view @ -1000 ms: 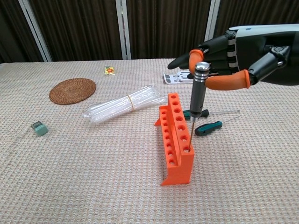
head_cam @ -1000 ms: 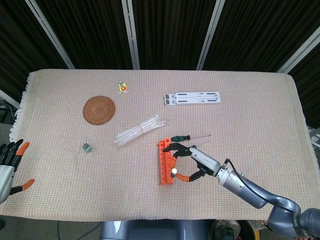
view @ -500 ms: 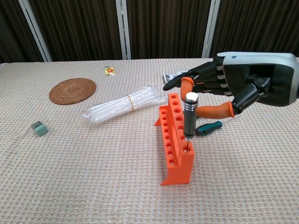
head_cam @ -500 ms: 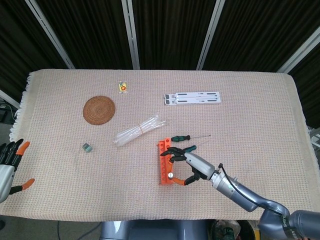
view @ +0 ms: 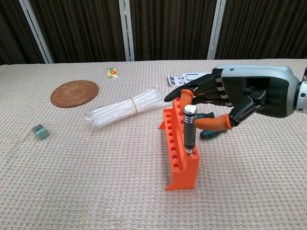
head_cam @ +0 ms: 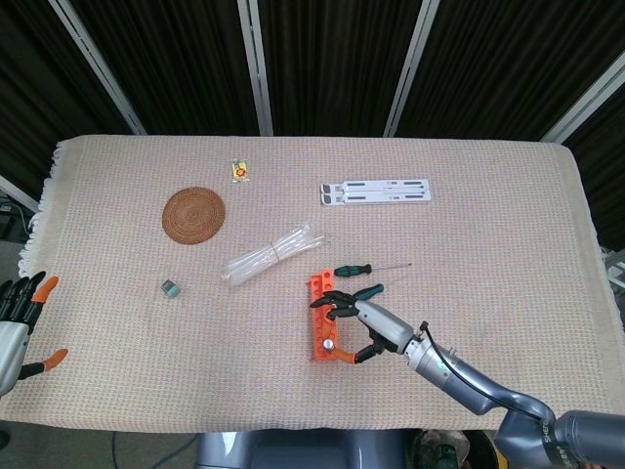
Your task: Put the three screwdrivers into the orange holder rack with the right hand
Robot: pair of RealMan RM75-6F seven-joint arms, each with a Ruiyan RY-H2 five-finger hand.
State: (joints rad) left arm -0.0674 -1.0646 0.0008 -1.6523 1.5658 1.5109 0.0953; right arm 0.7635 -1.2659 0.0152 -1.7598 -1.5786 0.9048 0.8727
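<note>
Your left hand rests empty at the table's left edge, fingers spread. At center, the orange holder rack carries one black-handled screwdriver upright in its nearest hole. Your right hand holds that handle, fingers loosely curled around it. Two green-handled screwdrivers lie on the cloth just behind.

Right hand beside the orange rack, black fingers, orange tips, grey shell, grey arm, thin black cable
</note>
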